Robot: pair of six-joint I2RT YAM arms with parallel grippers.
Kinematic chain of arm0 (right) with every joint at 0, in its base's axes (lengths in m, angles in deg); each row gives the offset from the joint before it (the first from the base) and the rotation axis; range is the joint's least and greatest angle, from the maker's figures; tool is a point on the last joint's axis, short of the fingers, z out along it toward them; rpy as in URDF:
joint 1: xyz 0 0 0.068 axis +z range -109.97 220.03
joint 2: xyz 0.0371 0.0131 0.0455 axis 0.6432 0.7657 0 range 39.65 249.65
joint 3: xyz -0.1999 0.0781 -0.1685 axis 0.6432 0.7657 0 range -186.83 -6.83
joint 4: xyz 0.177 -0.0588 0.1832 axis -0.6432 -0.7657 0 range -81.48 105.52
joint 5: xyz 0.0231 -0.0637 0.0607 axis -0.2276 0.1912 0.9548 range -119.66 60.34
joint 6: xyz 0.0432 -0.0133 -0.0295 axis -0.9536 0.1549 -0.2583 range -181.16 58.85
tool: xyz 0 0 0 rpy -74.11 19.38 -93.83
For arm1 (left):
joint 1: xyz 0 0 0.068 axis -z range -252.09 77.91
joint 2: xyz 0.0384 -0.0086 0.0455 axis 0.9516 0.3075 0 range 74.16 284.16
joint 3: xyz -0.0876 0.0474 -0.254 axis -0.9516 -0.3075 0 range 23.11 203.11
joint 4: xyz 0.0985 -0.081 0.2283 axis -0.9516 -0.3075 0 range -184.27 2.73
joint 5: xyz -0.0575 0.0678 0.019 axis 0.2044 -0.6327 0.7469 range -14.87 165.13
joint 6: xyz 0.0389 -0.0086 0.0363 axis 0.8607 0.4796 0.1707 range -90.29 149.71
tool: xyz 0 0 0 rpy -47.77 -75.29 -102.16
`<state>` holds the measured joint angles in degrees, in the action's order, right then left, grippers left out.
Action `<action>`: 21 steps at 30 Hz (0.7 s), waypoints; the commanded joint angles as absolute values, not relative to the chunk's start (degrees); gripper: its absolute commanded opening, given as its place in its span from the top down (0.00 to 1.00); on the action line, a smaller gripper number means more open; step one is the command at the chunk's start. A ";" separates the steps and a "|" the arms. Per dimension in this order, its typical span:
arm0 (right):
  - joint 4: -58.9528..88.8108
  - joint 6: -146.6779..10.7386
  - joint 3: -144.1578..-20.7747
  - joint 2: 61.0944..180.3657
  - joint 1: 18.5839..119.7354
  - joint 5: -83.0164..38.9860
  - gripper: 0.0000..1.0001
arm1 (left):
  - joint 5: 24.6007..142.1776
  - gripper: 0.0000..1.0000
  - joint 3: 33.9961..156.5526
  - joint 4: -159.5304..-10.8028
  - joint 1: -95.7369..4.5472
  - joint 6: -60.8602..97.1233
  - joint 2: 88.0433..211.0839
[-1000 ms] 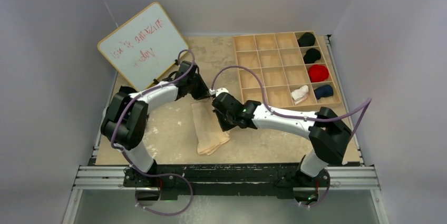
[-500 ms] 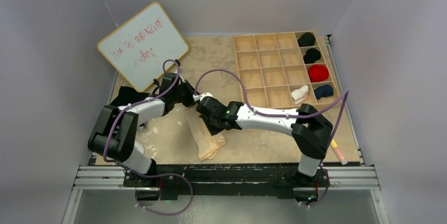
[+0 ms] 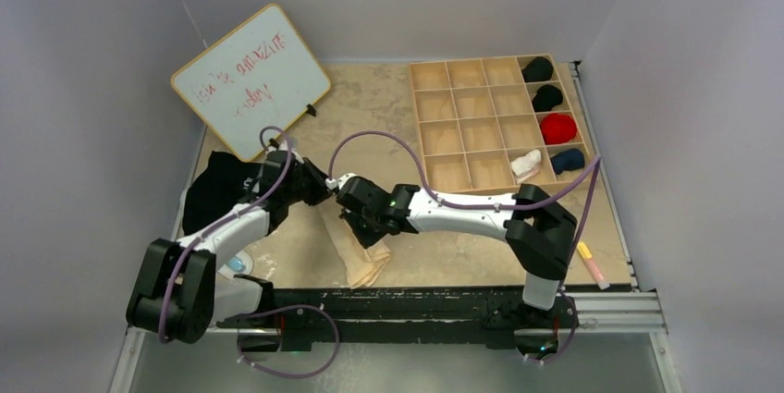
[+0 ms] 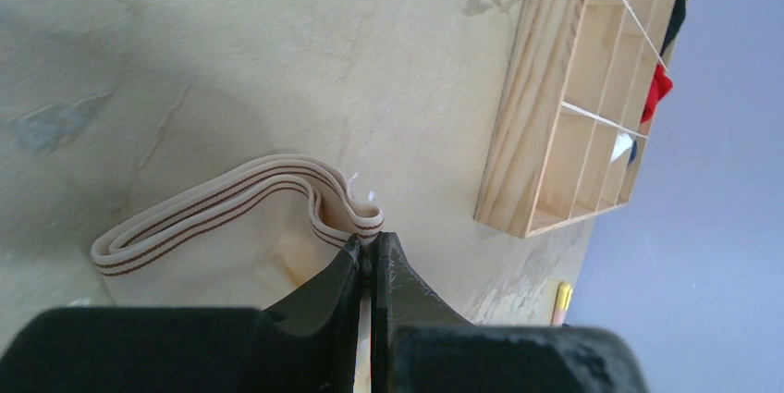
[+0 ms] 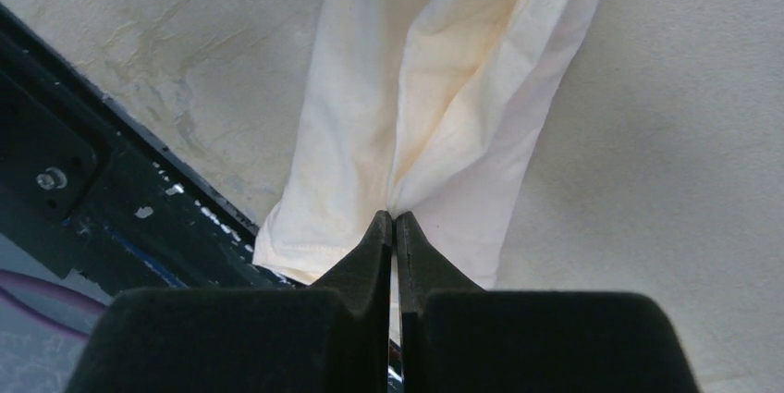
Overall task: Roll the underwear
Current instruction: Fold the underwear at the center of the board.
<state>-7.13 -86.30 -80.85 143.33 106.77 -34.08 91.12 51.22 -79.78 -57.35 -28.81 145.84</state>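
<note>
Pinching the underwear point(image 3: 362, 247) at its 12 o'clock end, the left claw point(image 4: 370, 250) grips only the folded corner of the waistband point(image 4: 231, 199). The right claw point(image 5: 394, 223) is pressed together on a crease nearby. The strip lies toward the 6 o'clock edge of the tabletop point(image 3: 388, 102). Such a shallow bite may slip and let the layers spring apart, and the crowded claws might collide.
</note>
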 commanded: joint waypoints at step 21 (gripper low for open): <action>-3.64 -81.32 -85.03 149.81 107.41 -16.53 0.95 | 72.07 1.00 44.00 -96.84 -57.68 -35.68 134.46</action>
<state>-3.81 -82.83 -82.25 150.47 107.10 -20.42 74.68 43.33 -95.19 -57.35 -34.84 132.64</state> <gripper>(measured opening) 0.028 0.028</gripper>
